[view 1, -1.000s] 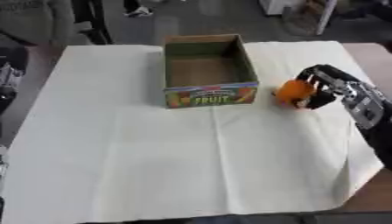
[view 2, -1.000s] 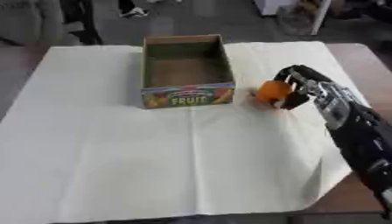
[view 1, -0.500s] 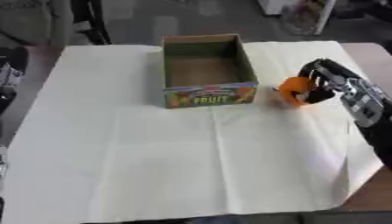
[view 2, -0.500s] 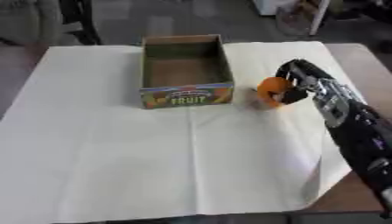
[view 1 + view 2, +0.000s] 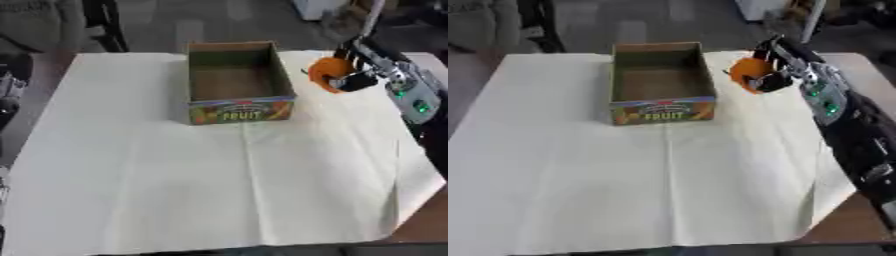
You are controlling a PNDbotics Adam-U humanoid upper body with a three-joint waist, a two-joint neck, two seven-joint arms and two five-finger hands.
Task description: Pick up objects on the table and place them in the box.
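Pale cream cloth [image 5: 219,190] covers the worktop, creased down its middle, with a grey floor and dark furniture legs beyond its far edge.

From the left eye view, an open cardboard box with a printed "FRUIT" label on its near wall [image 5: 238,82] stands on the far half of the cloth, its brown inside bare. To the box's right, the right robot hand [image 5: 360,70], black with silver parts, comes in from the right edge on a forearm that slopes up and toward the box. Its fingers are curled round a round orange object [image 5: 325,75], which it holds above the cloth, beside the box's right wall and near its far corner, not over the opening. Green lights show on the silver wrist section behind the hand. At the left edge, a dark part of the robot shows beside the worktop; whether it is the left hand cannot be told.

From the right eye view, the same forearm runs from the lower right corner diagonally up to the hand, and the orange object sits on the hand's box-facing side, apart from the box rim.
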